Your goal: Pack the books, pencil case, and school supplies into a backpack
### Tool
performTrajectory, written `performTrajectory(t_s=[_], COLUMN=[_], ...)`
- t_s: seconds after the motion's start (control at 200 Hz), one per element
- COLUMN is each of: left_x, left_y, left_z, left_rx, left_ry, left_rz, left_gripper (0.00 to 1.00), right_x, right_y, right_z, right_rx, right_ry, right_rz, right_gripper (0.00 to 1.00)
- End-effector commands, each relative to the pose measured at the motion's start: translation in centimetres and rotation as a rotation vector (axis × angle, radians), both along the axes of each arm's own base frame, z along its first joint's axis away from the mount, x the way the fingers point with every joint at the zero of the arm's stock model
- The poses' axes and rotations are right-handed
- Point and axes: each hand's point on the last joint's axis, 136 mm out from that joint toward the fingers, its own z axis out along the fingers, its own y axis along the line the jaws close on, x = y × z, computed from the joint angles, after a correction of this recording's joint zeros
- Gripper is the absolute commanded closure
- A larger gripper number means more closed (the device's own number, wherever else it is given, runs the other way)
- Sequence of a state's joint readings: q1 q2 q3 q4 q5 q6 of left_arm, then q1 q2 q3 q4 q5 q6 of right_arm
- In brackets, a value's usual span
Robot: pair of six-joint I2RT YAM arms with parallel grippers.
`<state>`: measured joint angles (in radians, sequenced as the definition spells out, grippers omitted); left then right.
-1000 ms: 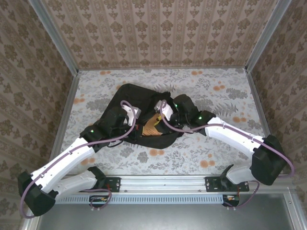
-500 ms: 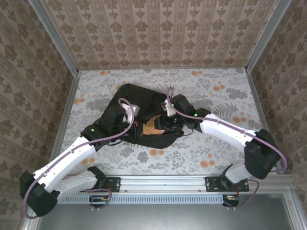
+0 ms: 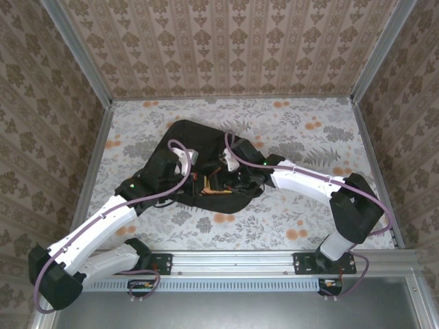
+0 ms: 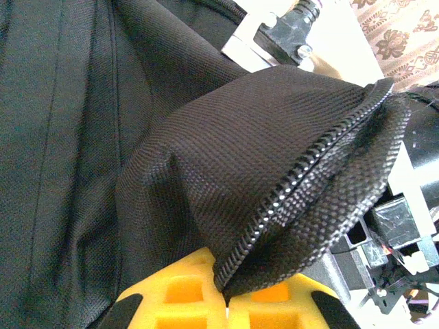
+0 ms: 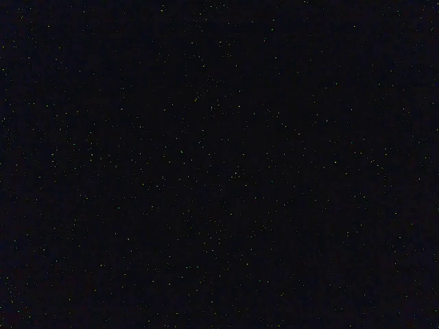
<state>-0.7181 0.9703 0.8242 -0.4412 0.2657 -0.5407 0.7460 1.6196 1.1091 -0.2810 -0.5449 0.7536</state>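
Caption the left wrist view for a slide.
Left gripper pinches the zipper edge of the black backpack.

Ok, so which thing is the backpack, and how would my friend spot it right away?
Start with the flowery table. In its middle, where the left arm and the right arm come together, lies the backpack. It is the one big, soft, black cloth heap with a zip along its edge, while the arms beside it are hard and mostly white.
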Motion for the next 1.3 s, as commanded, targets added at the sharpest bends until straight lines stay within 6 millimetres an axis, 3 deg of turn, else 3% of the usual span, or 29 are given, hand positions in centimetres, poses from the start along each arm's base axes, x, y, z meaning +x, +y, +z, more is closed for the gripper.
performTrajectory(t_s=[0.0,0.165,0.475,0.925,1.295], left_x=[0.1,0.2,0.0,-0.3,-0.2], left_y=[-1.1,-1.1,-0.9,-0.7,-0.6], left_z=[1.0,1.1,0.5,0.6,0.7], left_rx=[-0.063,-0.065,-0.063,-0.074,-0.073], left_ry=[-0.01,-0.012,0.004,0.006,0.001], left_rz=[-0.023,-0.022,-0.014,-0.007,-0.001], left_gripper=[1.0,1.0,1.0,1.0,1.0], right_x=[-2.1,-2.9,-3.1,-3.7,-4.5], right_y=[1.6,2.0,3.0,2.9,2.7], right_z=[0.3,-1.0,0.5,0.2,0.6], right_rx=[0.052,0.035,0.108,0.119,0.132], right_ry=[0.055,0.083,0.071,0.084,0.092], right_rz=[0.08,0.096,0.086,0.077,0.085], right_gripper=[0.52,0.52,0.56,0.78,0.72])
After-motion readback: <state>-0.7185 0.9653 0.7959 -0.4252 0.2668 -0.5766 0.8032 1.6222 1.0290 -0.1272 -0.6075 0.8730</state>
